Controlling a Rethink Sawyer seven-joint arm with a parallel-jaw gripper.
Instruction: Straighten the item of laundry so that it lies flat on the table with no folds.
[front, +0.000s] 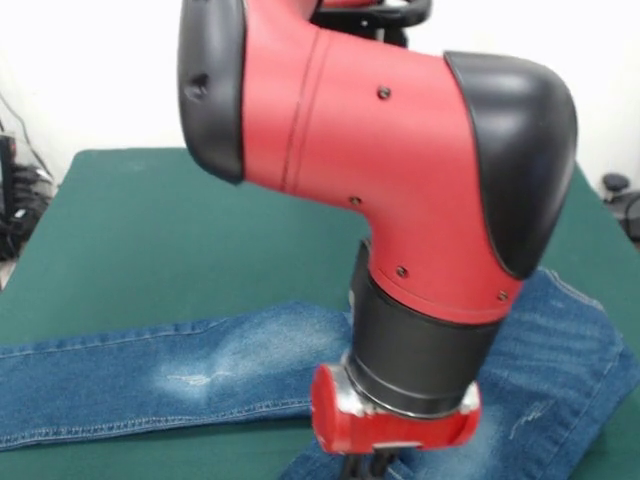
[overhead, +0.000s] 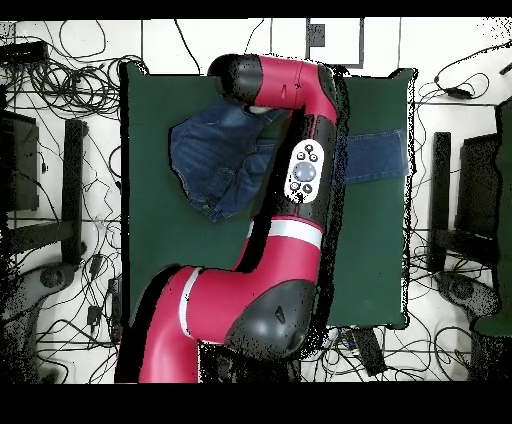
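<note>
the jeans (front: 150, 375) lie bunched across the green table (front: 130, 240), one leg stretched out. the tool (front: 372, 466) hangs over them; it's narrow, not wide. dragging could deepen folds.

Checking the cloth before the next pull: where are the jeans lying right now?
In the overhead view the jeans lie across the table's upper half, bunched at left, one leg reaching right under the arm.
</note>
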